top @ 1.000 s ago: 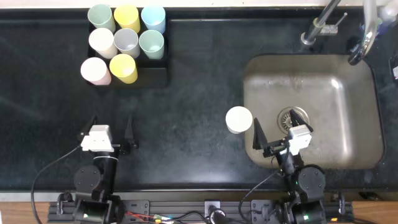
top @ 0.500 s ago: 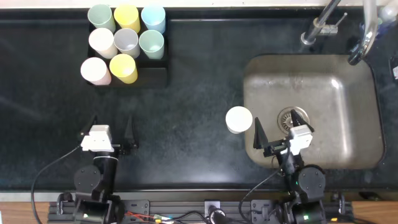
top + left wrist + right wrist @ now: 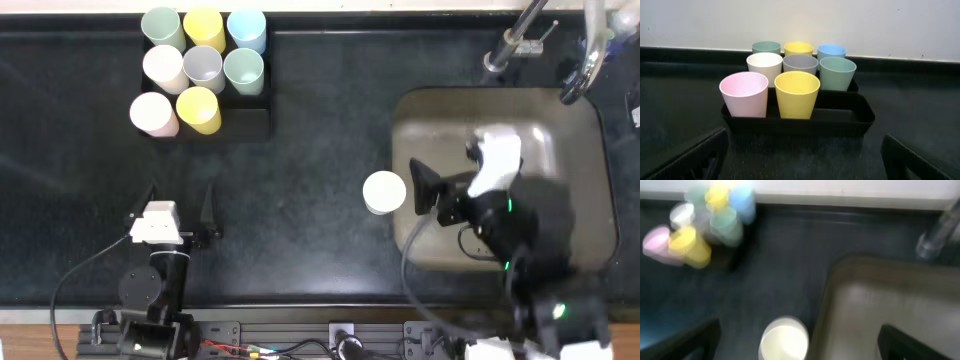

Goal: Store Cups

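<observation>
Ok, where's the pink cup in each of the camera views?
Top view: the pink cup is at upper left, at the outer front corner of the black tray.
Left wrist view: the pink cup stands in the tray's front row, nearest the camera.
Right wrist view: the pink cup is blurred, at the outer end of the cup cluster.
Shared landmark: the yellow cup right beside it.

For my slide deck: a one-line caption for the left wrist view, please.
Eight pastel cups stand upright in a black tray on the dark counter, one corner slot empty.
</observation>
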